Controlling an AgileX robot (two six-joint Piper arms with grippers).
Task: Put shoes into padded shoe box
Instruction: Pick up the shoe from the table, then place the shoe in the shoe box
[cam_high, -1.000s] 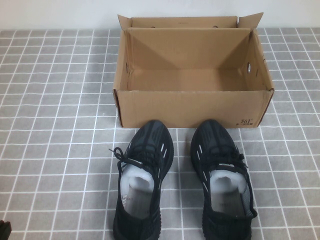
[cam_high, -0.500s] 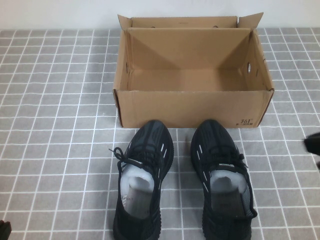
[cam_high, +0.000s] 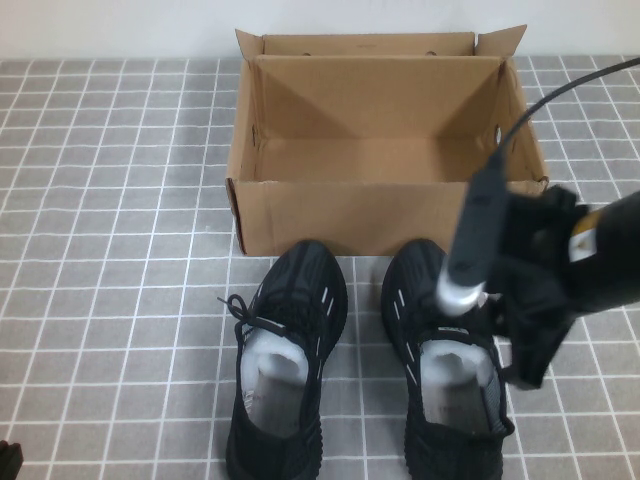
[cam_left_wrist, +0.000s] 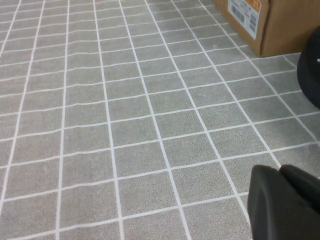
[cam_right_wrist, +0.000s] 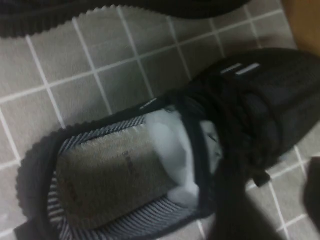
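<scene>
The right gripper (cam_high: 525, 345) hangs over the right side of the right shoe (cam_high: 440, 340), just above its laces and opening; whether its fingers are apart or together cannot be told. Its black arm reaches in from the right edge, with a cable arching over the box's right wall. In the right wrist view, the right shoe's pale lining and striped insole show directly below. The left shoe (cam_high: 285, 350) lies just beside it on the left, toes pointing far, both close to the near wall of the cardboard shoe box (cam_high: 385, 215). The box stands open, lid flap upright at the far side. The left gripper (cam_left_wrist: 285, 202) sits low over the grey tiled table (cam_high: 110, 280) at the near left corner, fingers close together, holding nothing.
</scene>
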